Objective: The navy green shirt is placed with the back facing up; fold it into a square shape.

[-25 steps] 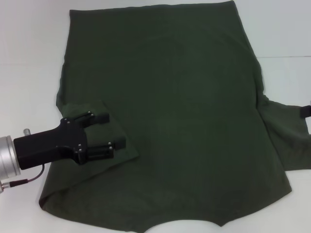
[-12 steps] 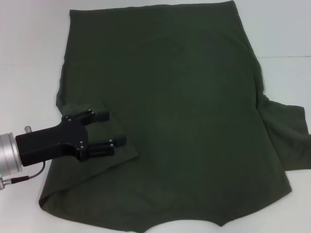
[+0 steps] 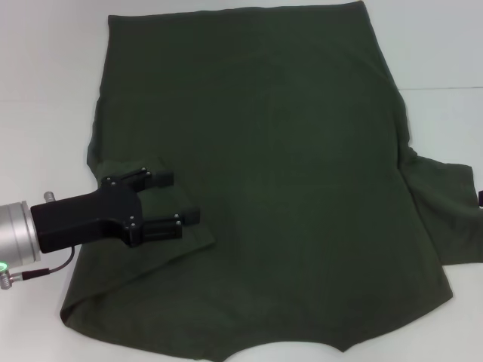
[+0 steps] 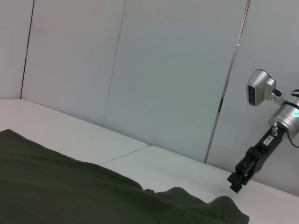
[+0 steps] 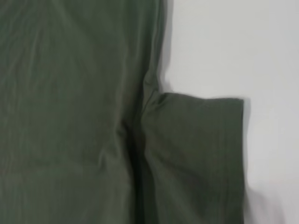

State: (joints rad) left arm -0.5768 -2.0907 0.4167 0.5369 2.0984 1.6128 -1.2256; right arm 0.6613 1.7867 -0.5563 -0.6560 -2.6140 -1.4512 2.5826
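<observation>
The navy green shirt (image 3: 272, 173) lies flat on the white table, plain side up, with the collar at the near edge. Its left sleeve (image 3: 162, 249) is folded in over the body. My left gripper (image 3: 183, 197) is open and empty just above that folded sleeve. The right sleeve (image 3: 445, 219) lies spread out to the side; the right wrist view looks down on it (image 5: 196, 158). My right gripper (image 3: 481, 197) shows only as a dark sliver at the right edge of the head view. It also hangs above the table in the left wrist view (image 4: 239, 177).
The white table (image 3: 45, 90) has bare surface to the left, right and far side of the shirt. A seam (image 3: 445, 89) runs across the table at the far right. Pale wall panels (image 4: 163, 79) stand behind the table.
My left gripper has shifted slightly to the right over the folded sleeve, still open. My right gripper has come down at the right edge of the head view. The shirt has not moved.
</observation>
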